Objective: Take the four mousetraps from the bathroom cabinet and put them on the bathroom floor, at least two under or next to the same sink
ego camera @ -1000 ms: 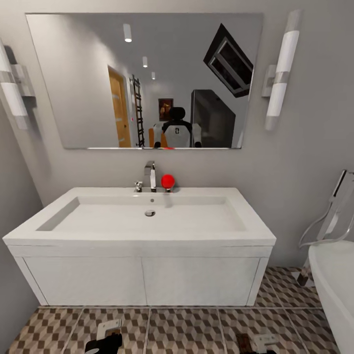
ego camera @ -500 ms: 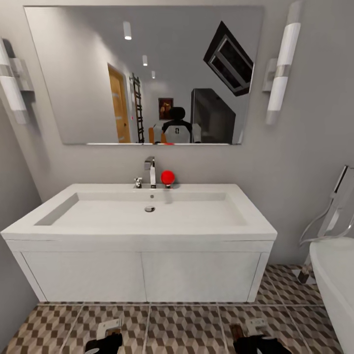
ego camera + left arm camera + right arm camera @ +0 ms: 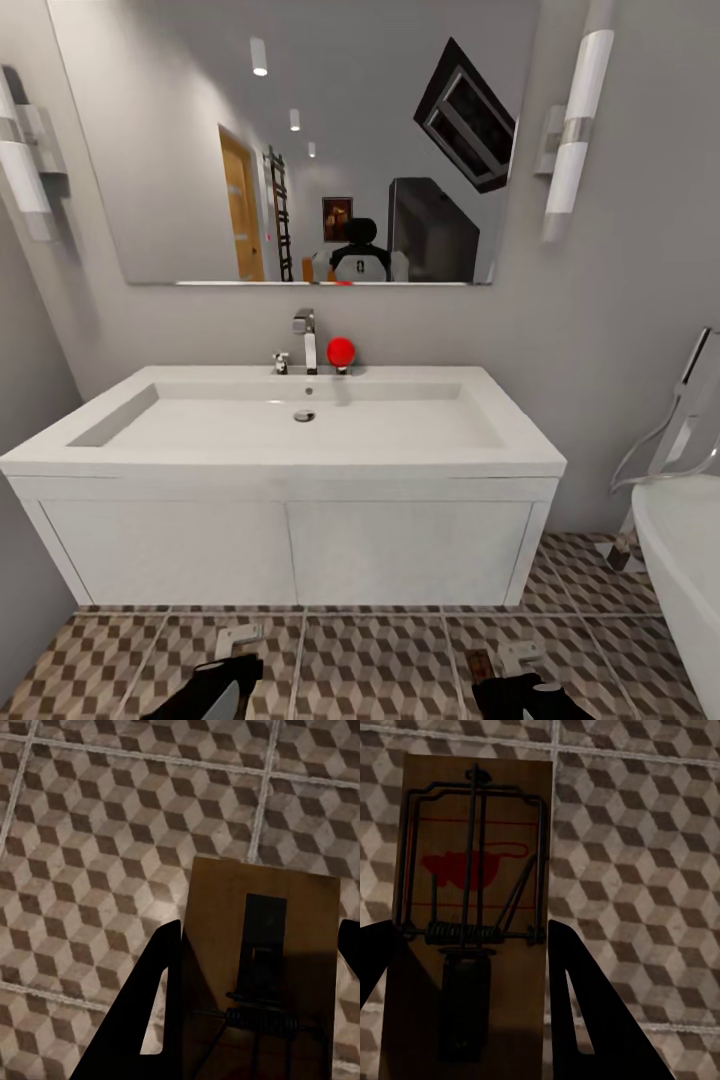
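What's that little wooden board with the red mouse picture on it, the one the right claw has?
It is a mousetrap: a flat rectangular brown wooden board with a red mouse printed between red lines. Dark wire parts sit on top: a rectangular bar frame, a coiled spring across the middle and a dark plate below it. The right gripper holds it by its long edges, one black finger on each side, above the cube-patterned floor tiles.

Matt wood mousetraps (image 3: 472,907), dark wire; glossy white sink (image 3: 300,470).

sink (image 3: 290,470) on wall, bathtub (image 3: 685,560) right
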